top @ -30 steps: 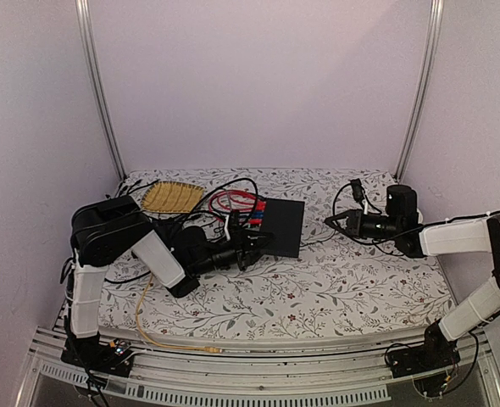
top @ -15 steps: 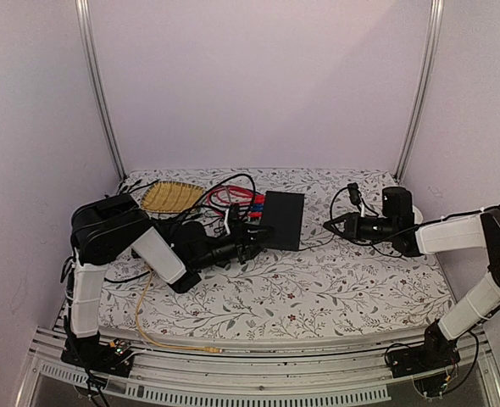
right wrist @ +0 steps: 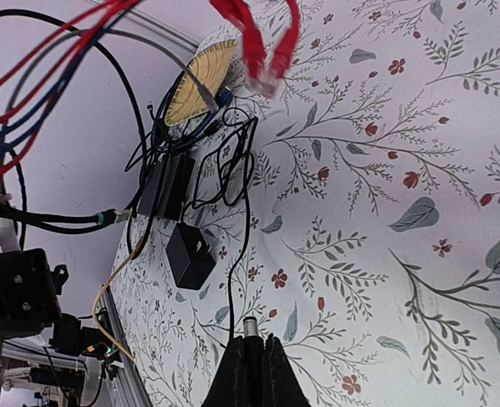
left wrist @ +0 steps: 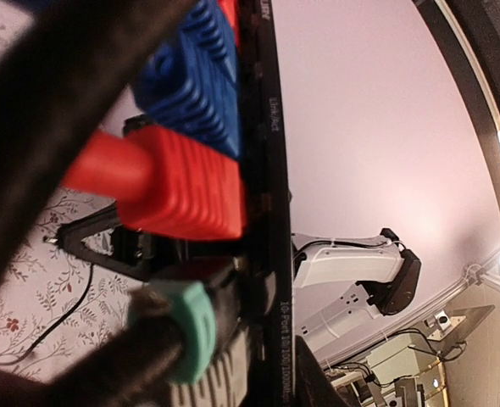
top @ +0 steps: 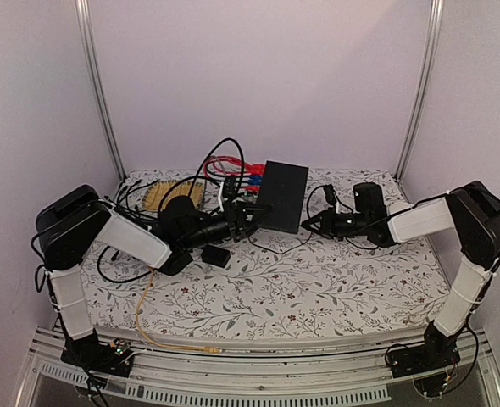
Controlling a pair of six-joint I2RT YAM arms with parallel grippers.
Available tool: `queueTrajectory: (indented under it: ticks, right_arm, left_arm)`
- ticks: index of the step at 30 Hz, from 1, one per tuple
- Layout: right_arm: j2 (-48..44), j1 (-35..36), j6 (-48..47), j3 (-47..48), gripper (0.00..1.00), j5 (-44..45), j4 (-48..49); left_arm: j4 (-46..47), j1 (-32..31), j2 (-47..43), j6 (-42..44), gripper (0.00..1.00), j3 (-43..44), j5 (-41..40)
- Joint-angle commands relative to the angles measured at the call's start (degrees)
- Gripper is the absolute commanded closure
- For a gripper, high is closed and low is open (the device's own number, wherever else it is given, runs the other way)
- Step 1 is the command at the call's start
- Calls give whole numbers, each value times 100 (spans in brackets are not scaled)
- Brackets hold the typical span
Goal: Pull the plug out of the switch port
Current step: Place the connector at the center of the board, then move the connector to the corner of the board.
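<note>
The flat black switch (top: 284,195) is tipped up off the cloth near the back. Red, blue and black cables (top: 233,174) run into the ports on its left edge. My left gripper (top: 248,212) is at that edge. In the left wrist view the thin port edge (left wrist: 271,212) carries a blue plug (left wrist: 191,85), a red plug (left wrist: 178,182) and a green-booted black plug (left wrist: 178,326); my jaws are shut on the switch itself. My right gripper (top: 311,223) is just right of the switch, shut on a thin black cable's metal-tipped barrel plug (right wrist: 252,326), which is free of any socket.
A black power adapter (top: 216,256) lies on the flowered cloth; it also shows in the right wrist view (right wrist: 189,254). A woven yellow mat (top: 161,197) is at the back left. A dark grey box (right wrist: 167,186) with a yellow cable (top: 144,314) lies among tangled cables.
The switch has risen and tipped up toward the back with my left gripper at its ports. My right gripper has moved left, closer to the switch.
</note>
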Motion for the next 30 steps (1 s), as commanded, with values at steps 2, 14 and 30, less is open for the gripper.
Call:
queueTrajectory:
  ticks: [2,14,30]
  right_arm:
    - [558,474,412,407,98,198,316]
    - [1704,1193,494,1622,86,444,172]
    - [2354,1628,-199,2566,63,827,-481]
  left_arm:
    - [259,269,-975,1112,100,65,208]
    - [-191,548,-1653,1341,100,-302,197]
    - [-244,651,-1989,1263,100,-591,-154]
